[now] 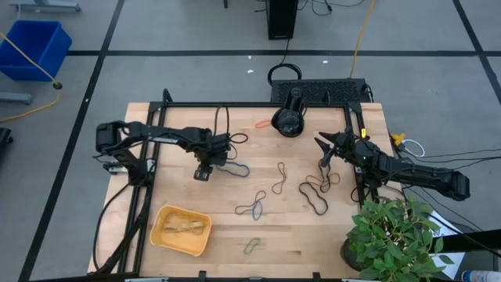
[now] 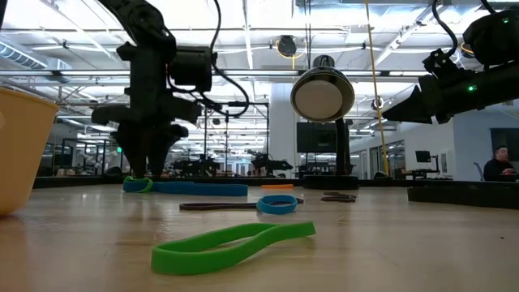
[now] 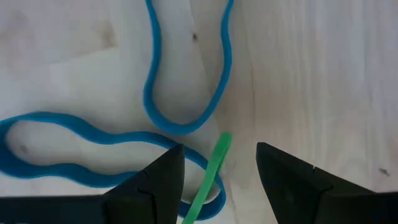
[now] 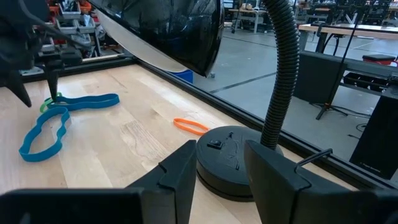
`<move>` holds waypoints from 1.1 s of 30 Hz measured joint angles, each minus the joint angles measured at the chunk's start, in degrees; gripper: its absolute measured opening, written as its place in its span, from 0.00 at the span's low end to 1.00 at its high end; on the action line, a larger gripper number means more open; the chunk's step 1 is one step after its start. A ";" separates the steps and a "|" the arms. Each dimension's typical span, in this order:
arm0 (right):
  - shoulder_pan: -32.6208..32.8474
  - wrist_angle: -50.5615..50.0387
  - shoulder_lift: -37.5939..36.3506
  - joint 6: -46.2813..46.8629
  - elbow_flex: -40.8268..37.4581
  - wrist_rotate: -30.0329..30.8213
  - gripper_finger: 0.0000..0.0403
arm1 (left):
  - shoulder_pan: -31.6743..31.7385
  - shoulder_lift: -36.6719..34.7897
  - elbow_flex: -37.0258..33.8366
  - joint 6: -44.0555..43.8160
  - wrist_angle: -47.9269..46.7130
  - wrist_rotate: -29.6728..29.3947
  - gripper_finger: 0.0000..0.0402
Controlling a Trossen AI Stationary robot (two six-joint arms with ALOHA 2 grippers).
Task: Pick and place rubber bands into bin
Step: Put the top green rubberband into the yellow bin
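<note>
My left gripper (image 1: 203, 172) (image 3: 217, 152) is open and points down, low over the table's left middle. Its fingers stand on either side of one end of a thin green rubber band (image 3: 214, 165) without touching it. A blue rubber band (image 3: 186, 124) (image 1: 236, 168) lies in loops on the wood right beside it. The orange-yellow bin (image 1: 160, 215) sits at the near left with a few bands inside. My right gripper (image 1: 322, 150) (image 4: 217, 155) is open and empty above the table's right side.
Several loose bands lie mid-table (image 1: 250, 207) (image 1: 278, 178) (image 1: 317, 192). A green one (image 1: 252, 246) (image 2: 235, 243) lies near the front edge and an orange one (image 1: 264, 124) at the back. A black desk lamp (image 1: 290, 117) stands at the far edge, a potted plant (image 1: 391, 235) at the near right.
</note>
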 joint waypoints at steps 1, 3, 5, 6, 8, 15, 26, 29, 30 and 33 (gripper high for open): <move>-0.01 0.00 0.00 0.01 0.00 0.00 0.32 | 0.00 0.43 0.00 0.49 0.01 0.02 0.51; 0.00 0.00 0.00 0.01 0.00 0.00 0.32 | 0.00 1.03 0.00 0.74 0.03 0.03 0.51; 0.00 0.00 0.00 0.01 0.00 0.00 0.32 | 0.00 1.38 0.00 0.76 0.04 0.24 0.51; -0.02 0.00 0.00 0.01 0.00 0.00 0.32 | 0.00 1.41 0.00 0.76 0.07 0.51 0.51; -0.02 0.00 0.00 0.01 0.00 0.00 0.32 | 0.00 1.39 0.00 0.91 0.48 1.38 0.51; -0.02 -0.02 0.00 0.01 0.00 0.00 0.32 | -0.02 1.39 0.00 1.90 0.59 2.91 0.51; -0.01 -0.03 -0.01 0.01 0.00 0.00 0.32 | -0.02 3.33 0.02 1.77 0.17 3.28 0.51; -0.02 -0.04 0.00 0.01 0.00 0.00 0.32 | -0.13 4.54 0.09 1.31 0.50 3.04 0.50; -0.02 -0.07 -0.02 0.03 -0.01 0.00 0.32 | -0.28 4.68 0.07 1.22 0.73 3.02 0.49; -0.02 -0.11 0.00 0.03 0.00 0.00 0.32 | -0.47 4.84 0.09 1.23 0.95 2.64 0.42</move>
